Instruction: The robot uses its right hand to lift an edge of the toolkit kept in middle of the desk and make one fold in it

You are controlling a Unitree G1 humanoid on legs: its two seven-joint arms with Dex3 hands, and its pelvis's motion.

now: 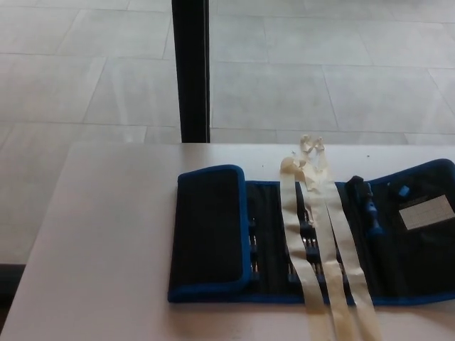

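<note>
Stood on a pale tiled floor (320,78) crossed by faint grout lines, a black vertical post (190,71) running from the top edge down to the far rim of the desk. Lay below it a light, plain desk (106,234), far corners rounded, surface bare on the left side. Showed a dark strip at the lower left edge, too small to identify.

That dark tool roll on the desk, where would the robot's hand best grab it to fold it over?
Probably the toolkit's right end, coming in from the right. Its left flap is already folded over, while the right end lies flat and open, with the blue-trimmed edge free to pinch. The cream straps cross the middle, so avoid there.
</note>
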